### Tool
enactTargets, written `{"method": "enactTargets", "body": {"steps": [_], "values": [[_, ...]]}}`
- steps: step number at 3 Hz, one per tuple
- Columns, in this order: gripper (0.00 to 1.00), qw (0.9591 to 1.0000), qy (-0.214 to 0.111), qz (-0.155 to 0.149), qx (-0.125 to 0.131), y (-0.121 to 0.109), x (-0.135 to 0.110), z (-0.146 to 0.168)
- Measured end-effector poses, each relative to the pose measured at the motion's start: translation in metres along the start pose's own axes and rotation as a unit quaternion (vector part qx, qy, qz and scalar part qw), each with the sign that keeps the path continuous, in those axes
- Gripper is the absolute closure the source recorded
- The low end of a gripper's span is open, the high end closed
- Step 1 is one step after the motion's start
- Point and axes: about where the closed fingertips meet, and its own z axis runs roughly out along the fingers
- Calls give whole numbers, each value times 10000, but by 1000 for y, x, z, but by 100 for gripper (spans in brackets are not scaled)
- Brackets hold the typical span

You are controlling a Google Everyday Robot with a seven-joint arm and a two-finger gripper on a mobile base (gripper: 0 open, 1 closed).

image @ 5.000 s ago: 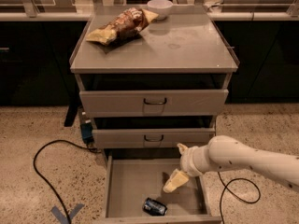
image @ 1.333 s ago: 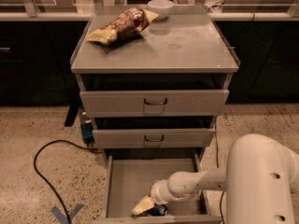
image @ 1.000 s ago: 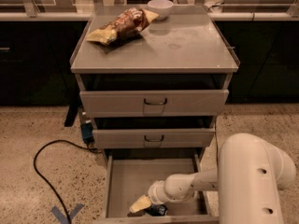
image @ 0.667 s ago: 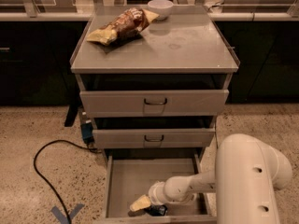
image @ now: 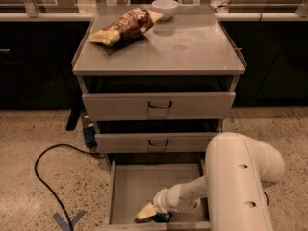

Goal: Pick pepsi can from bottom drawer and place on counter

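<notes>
Camera view: the gripper (image: pixel 147 211) has come down to the near edge of the bottom drawer (image: pixel 134 186), just beside the pepsi can (image: pixel 164 217) lying there; its closure cannot be told, so the grasp is judged unconfirmed and transfer to the bench (image: pixel 192 52) outstanding.

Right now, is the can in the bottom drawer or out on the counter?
In the drawer. The can is by the drawer's front wall, beside the gripper reaching down there; no can on the counter.
</notes>
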Motion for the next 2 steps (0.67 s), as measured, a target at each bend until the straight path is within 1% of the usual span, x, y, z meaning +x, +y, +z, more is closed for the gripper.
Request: {"method": "enactTargets", "body": {"steps": [1,2], "values": [[0,10000,0,0,0,0,0,0],[0,9999,30,112,17,2,12,10]]}}
